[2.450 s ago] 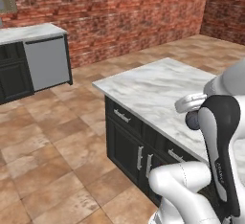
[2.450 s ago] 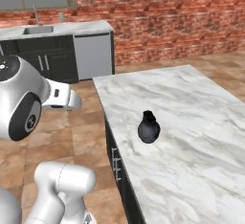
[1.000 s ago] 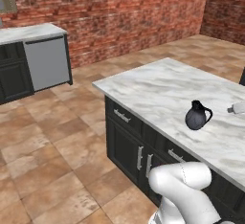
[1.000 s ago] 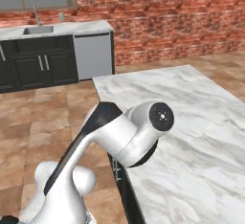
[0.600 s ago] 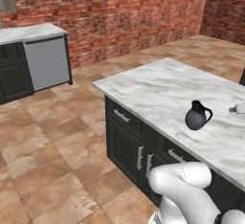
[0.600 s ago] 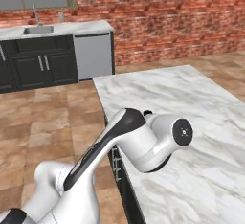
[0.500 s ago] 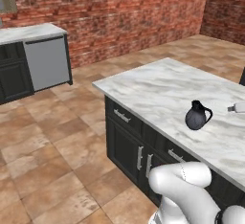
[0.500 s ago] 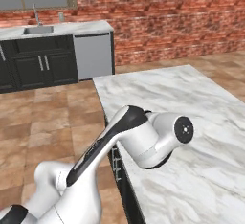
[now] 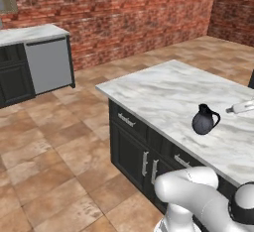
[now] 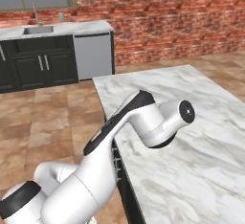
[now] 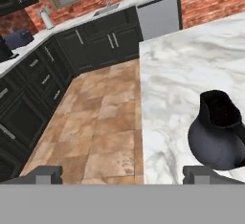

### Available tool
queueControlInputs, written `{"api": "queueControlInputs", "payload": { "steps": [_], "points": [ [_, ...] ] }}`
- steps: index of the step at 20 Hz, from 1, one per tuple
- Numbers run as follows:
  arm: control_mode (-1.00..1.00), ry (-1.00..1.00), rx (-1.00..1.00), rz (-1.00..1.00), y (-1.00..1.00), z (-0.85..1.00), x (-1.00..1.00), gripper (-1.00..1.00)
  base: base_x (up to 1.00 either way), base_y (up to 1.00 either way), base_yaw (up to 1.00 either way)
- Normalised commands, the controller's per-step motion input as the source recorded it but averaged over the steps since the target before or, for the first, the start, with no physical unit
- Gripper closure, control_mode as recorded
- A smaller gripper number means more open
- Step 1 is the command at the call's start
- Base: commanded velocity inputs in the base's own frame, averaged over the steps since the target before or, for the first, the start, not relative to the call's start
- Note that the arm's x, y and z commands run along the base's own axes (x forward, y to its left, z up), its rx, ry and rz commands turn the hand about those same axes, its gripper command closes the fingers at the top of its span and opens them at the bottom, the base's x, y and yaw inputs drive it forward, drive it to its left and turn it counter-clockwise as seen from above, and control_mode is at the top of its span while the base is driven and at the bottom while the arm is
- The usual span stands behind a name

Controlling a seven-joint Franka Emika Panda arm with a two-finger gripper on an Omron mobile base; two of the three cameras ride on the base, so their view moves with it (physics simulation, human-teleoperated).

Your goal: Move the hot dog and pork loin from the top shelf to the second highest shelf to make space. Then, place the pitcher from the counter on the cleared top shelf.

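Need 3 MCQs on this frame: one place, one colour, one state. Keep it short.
1. Where is the pitcher?
A. on the floor
B. on the marble island counter
C. in the sink

2. What colour is the pitcher?
A. dark grey-black
B. red
C. white

3. How is the tool set?
A. shut on the pitcher
B. shut, empty
C. open, holding nothing

Answers: 1 B, it stands upright on the marble top in the left base view. 2 A, its body is dark in both the left base and hand views. 3 C, the hand view shows the fingertips far apart with the pitcher off to one side.
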Motion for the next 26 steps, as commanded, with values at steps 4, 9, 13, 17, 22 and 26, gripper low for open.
{"api": "queueControlInputs", "payload": {
  "steps": [4,9,13,17,22,26],
  "points": [
    [-1.00,-0.03,-0.08,0.12,-0.08,-0.46,0.32,-1.00,0.00,0.00,0.00],
    [-1.00,-0.16,-0.09,0.13,-0.02,-0.55,0.11,-1.00,0.00,0.00,0.00],
    [-1.00,-0.17,-0.07,0.13,-0.02,-0.48,0.13,-1.00,0.00,0.00,0.00],
    [-1.00,-0.22,0.00,0.07,0.00,-0.25,0.17,-1.00,0.00,0.00,0.00],
    [-1.00,-0.17,0.00,0.06,-0.05,-0.10,0.19,-1.00,0.00,0.00,0.00],
    [-1.00,-0.06,0.00,0.02,-0.18,-0.02,0.12,-1.00,0.00,0.00,0.00]
  ]
}}
